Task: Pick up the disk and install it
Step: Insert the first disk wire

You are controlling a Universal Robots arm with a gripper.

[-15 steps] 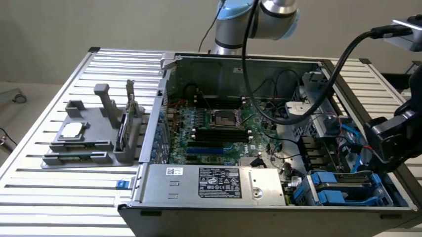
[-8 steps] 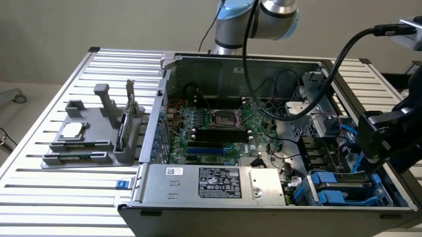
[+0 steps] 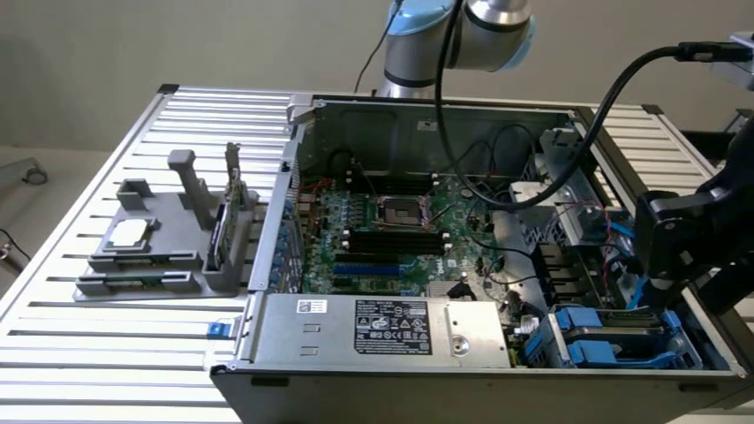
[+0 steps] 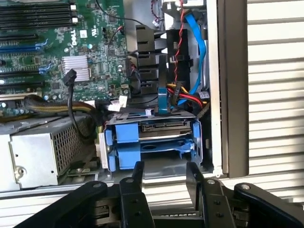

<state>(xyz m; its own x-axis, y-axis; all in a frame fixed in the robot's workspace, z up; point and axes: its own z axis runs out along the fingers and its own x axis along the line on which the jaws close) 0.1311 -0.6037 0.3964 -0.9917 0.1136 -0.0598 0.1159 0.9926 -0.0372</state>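
Gripper (image 4: 165, 167) fingers (image 4: 137, 173) stood spread wide, holding nothing, the disk (image 4: 161, 130) seated in the case (image 4: 212, 118) just ahead, its connector edge spanning their gap.

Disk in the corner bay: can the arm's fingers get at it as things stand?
Probably yes: the open fingers sit right before the disk, with nothing between; the cables lie beyond it.

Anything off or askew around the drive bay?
Nothing stands out. The disk sits level in its blue carrier, with the pincer open close by. Only oddity: a black cable sags across the open case.
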